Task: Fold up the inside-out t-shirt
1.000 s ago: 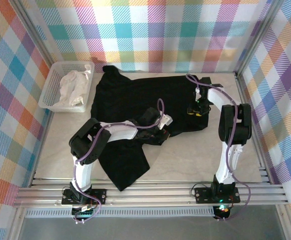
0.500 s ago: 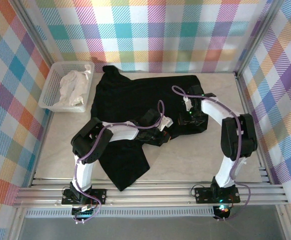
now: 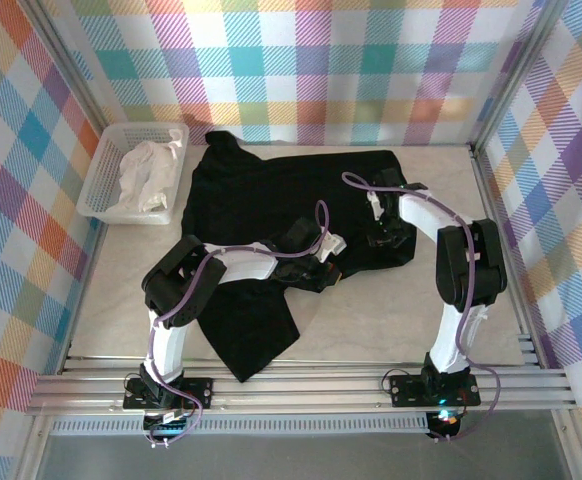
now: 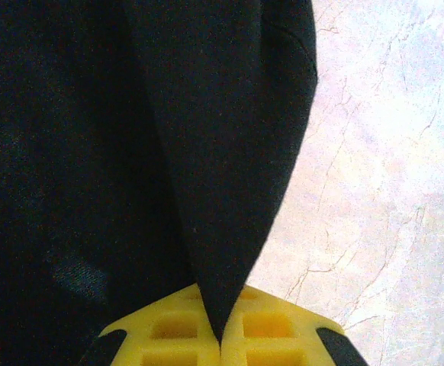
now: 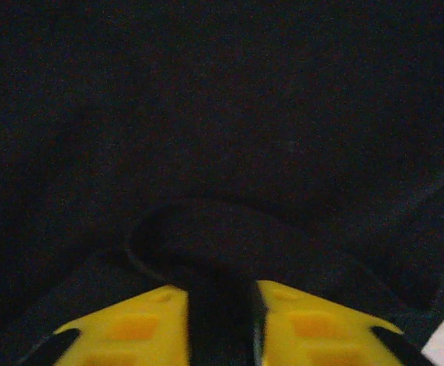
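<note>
While in left hand (image 4: pixel 220 343), t-shirt (image 3: pixel 271 190) creased

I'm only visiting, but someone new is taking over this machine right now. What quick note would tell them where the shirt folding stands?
The left gripper is shut on a pinched fold of the t-shirt, near its front edge.
The right gripper is closing on bunched fabric at the right side.
The t-shirt lies mostly spread on the table, one part trailing toward the arms.
Done: left grip taken.
Left: all the folding; no neat fold shows yet.
</note>
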